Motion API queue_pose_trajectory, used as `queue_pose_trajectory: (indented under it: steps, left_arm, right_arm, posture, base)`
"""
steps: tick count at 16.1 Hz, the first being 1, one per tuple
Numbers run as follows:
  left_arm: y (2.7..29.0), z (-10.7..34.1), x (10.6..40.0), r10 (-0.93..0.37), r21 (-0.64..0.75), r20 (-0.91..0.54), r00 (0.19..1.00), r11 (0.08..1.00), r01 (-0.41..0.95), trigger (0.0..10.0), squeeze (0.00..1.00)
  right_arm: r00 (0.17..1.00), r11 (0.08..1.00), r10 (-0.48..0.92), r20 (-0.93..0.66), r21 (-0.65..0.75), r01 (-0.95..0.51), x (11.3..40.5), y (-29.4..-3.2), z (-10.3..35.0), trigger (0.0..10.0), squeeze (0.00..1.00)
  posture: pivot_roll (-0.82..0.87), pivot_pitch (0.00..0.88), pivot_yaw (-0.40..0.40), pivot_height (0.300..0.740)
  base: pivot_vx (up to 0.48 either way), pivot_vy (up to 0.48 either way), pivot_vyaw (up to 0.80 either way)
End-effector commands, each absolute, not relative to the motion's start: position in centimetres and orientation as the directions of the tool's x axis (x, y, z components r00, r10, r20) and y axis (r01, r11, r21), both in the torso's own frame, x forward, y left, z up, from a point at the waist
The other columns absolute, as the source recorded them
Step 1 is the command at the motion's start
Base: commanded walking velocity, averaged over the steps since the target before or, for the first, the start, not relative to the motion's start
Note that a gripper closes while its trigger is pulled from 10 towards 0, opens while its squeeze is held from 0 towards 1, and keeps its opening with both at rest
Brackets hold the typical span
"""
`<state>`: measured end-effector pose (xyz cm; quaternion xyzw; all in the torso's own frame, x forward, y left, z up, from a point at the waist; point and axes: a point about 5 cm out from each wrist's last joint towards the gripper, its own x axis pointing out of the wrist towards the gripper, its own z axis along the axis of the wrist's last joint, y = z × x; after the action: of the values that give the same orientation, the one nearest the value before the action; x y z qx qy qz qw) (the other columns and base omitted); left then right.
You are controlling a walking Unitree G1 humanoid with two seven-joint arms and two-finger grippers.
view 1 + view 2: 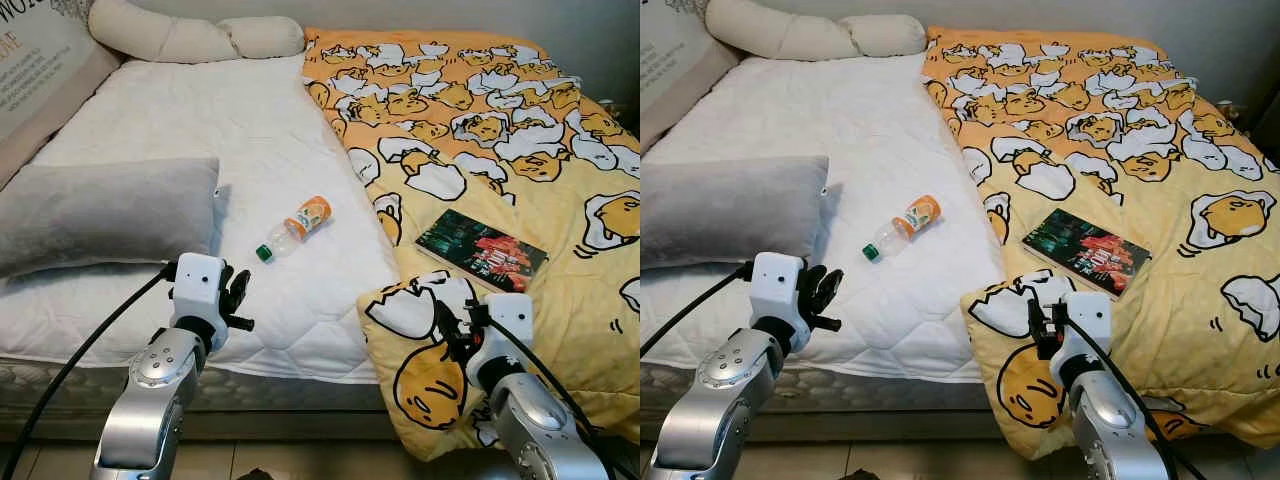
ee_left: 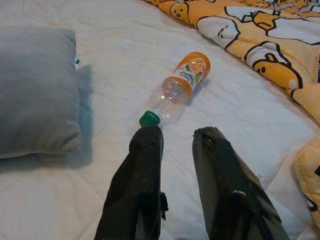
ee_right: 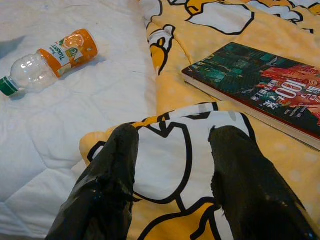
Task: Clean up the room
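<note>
Bed: the white quilted mattress [image 1: 250, 130] filled most of the head views, with cream bolsters along its far edge.
Duvet: an orange and yellow egg-print duvet [image 1: 520, 160] covered the robot's right half of the bed, its near corner folded over and hanging off the front edge.
Pillow: a grey pillow [image 1: 105, 210] lay on the left part of the mattress, near the front edge.
Book: a dark-covered book [image 1: 481, 250] lay flat on the duvet, beyond the right gripper.
Bottle: an emptied clear plastic bottle [image 1: 295, 226] with an orange label and green cap lay on its side on the bare sheet — between the pillow and the duvet edge, touching neither.
Bottle axis: it ran on a slant, green cap toward the robot and to its left, orange base away and to the right.
Left gripper: the left gripper [image 2: 175, 137] hovered over the front of the mattress, fingers parted a little and holding nothing; in its wrist view the cap sat just past one fingertip.
Right gripper: the right gripper [image 3: 172, 135] hung above the folded duvet corner, fingers spread wider and empty.
Nearer arm: the left, by my reading — the bottle lay almost straight ahead of it, so a short reach forward would likely meet the cap end first.
</note>
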<state>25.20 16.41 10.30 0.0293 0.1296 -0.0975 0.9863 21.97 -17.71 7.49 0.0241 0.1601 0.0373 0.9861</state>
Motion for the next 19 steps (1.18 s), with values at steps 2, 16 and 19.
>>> queue_pose_trajectory:
  steps: [2, 16, 19]
  left_arm:
    - [17.9, 12.0, 24.3, -0.066, 0.014, -0.239, 0.969, 0.997, 0.072, 10.0, 0.00]
    - [17.9, 11.9, 23.5, -0.080, 0.032, -0.243, 0.967, 0.995, 0.091, 10.0, 1.00]
    - [18.3, 12.7, 23.6, -0.058, 0.031, -0.205, 0.977, 0.997, 0.065, 10.0, 1.00]
  right_arm:
    - [0.971, 0.994, 0.105, -0.213, 0.048, -0.097, 23.7, -16.2, 11.1, 10.0, 0.00]
    - [0.952, 0.991, 0.124, -0.280, 0.087, -0.103, 23.4, -16.5, 9.7, 10.0, 1.00]
    - [0.954, 0.987, 0.147, -0.261, 0.105, -0.123, 23.8, -16.2, 10.0, 10.0, 1.00]
  posture:
    - [0.00, 0.000, -0.005, 0.740]
    - [0.01, 0.000, -0.014, 0.740]
    - [0.02, 0.000, -0.015, 0.740]
  base:
    - [0.000, 0.000, 0.00]
    - [0.000, 0.000, 0.00]
    - [0.000, 0.000, 0.00]
